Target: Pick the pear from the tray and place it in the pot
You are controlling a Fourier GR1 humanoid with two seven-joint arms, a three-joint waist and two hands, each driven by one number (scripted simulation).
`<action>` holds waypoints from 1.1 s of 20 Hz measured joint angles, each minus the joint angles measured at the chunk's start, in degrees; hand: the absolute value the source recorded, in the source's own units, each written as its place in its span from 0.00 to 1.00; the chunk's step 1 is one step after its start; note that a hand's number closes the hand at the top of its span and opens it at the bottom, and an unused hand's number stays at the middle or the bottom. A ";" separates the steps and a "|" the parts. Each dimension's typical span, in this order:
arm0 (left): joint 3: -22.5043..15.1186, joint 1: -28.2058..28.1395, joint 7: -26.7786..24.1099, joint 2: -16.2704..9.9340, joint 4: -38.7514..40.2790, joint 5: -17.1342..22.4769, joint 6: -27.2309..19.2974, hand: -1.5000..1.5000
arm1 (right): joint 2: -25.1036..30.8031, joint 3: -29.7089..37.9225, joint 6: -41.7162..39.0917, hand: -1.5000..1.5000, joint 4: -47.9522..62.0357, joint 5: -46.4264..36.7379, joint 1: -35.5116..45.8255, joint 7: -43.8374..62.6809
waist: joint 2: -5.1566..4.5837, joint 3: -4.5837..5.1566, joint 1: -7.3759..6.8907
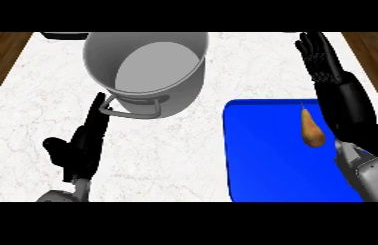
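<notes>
Head view of a white marble counter (221, 64). The pear (312, 130) lies on the blue tray (273, 154), stem pointing away, just left of the right forearm. The right hand (319, 51) is open, fingers straight, beyond the tray. The left hand (80, 148) is open, fingertips at the grey pot's (148, 64) handle.

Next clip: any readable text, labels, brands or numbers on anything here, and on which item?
None. No writing shows on the grey pot, the blue tray, the pear, the white marbled counter or either hand: left hand, right hand. The dark object at the top edge is cut off and shows no marking.
</notes>
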State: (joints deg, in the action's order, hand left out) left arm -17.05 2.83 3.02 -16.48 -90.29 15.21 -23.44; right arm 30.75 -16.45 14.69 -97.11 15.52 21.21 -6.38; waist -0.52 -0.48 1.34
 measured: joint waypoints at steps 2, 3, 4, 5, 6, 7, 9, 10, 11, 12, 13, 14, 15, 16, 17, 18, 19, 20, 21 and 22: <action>0.15 0.76 0.45 -0.19 0.55 0.77 2.21 0.50 | 0.62 2.37 -2.40 0.00 3.53 1.34 -0.95 -1.19 | 0.14 0.18 -0.62; -0.10 1.10 1.05 -0.50 0.44 1.38 3.57 0.50 | 1.30 3.83 -3.87 0.00 6.13 2.55 -1.36 -1.73 | 0.10 0.21 -0.84; -0.54 1.20 1.48 -0.72 0.10 1.78 4.68 0.50 | 2.19 5.27 -5.45 0.00 9.19 3.69 -2.20 -2.40 | -0.02 0.21 -1.06; -1.05 1.59 1.92 -0.93 -0.09 2.35 6.11 0.50 | 3.16 6.71 -7.05 0.00 12.35 4.81 -2.73 -2.87 | -0.23 0.19 -1.22; -1.55 1.98 2.63 -1.16 -0.54 3.02 7.47 0.50 | 4.19 7.88 -8.59 0.00 15.61 5.63 -3.49 -3.22 | -0.49 0.16 -1.43; -1.82 2.06 2.75 -1.11 -1.08 3.42 8.08 0.50 | 7.00 7.26 -8.25 0.00 18.27 2.85 -4.84 -1.81 | -1.07 0.40 -1.22; -2.22 2.17 3.19 -1.19 -1.91 4.39 9.49 0.50 | 10.30 5.87 -7.25 0.00 24.28 -1.03 -7.34 1.99 | -1.66 0.45 -1.74; -2.71 2.16 3.65 -1.25 -2.32 5.00 10.55 0.50 | 11.00 5.28 -6.70 0.00 27.37 -2.52 -7.92 3.42 | -1.66 0.39 -2.29; -3.14 2.24 4.18 -1.32 -2.57 5.60 11.58 0.50 | 11.62 4.70 -6.43 0.00 30.37 -4.02 -7.88 4.48 | -1.53 0.34 -2.76; -3.50 2.42 4.68 -1.16 -2.43 6.14 12.39 0.50 | 11.68 3.92 -6.44 0.00 33.31 -5.46 -7.30 5.14 | -1.34 0.32 -3.06; -3.80 2.21 5.18 -1.36 -2.66 6.71 13.37 0.50 | 11.93 3.28 -7.17 0.00 36.35 -6.73 -6.52 5.02 | -1.15 0.29 -3.40; -3.52 2.21 5.62 -1.60 -2.36 7.60 14.45 0.50 | 11.94 2.36 -8.05 0.00 38.65 -8.08 -5.52 5.00 | -0.92 0.31 -3.45; -3.46 2.10 6.13 -1.80 -2.46 8.11 15.17 0.50 | 12.32 1.58 -9.25 0.00 40.54 -9.38 -4.51 4.82 | -0.69 0.34 -3.41; -3.37 2.38 6.31 -1.59 -1.77 8.38 15.72 0.50 | 12.74 0.99 -10.68 0.00 42.26 -10.53 -3.24 4.65 | -0.50 0.36 -3.23; -3.30 1.62 6.43 -2.03 -2.06 8.79 16.58 0.50 | 13.85 0.55 -12.56 0.00 43.32 -11.40 -2.13 4.78 | -0.33 0.37 -3.19; -3.37 1.45 7.07 -2.06 -2.45 8.93 16.78 0.50 | 14.79 0.03 -14.20 0.00 43.80 -12.32 -1.09 5.48 | -0.16 0.40 -3.01; -3.29 1.59 7.71 -2.01 -2.56 9.05 16.90 0.50 | 15.76 -0.19 -16.16 0.00 44.30 -12.93 0.48 6.56 | -0.05 0.41 -2.86; -2.84 2.01 7.94 -2.07 -1.98 9.34 17.50 0.50 | 16.52 -0.24 -18.15 0.00 44.76 -13.37 2.30 7.80 | 0.04 0.42 -2.71; -2.46 2.13 8.16 -1.98 -1.66 9.35 17.74 0.50 | 16.98 -0.27 -19.73 0.00 44.46 -13.83 3.51 9.29 | 0.17 0.44 -2.50; -2.29 1.75 7.69 -1.80 -1.01 9.17 18.07 0.50 | 17.83 -0.19 -21.59 0.00 43.18 -13.77 3.97 10.96 | 0.28 0.46 -2.23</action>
State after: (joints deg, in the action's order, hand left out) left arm -19.34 4.58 10.71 -18.28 -91.31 24.39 -5.37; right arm 48.57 -16.64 -6.90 -53.93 1.76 25.18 4.58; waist -0.24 -0.02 -0.89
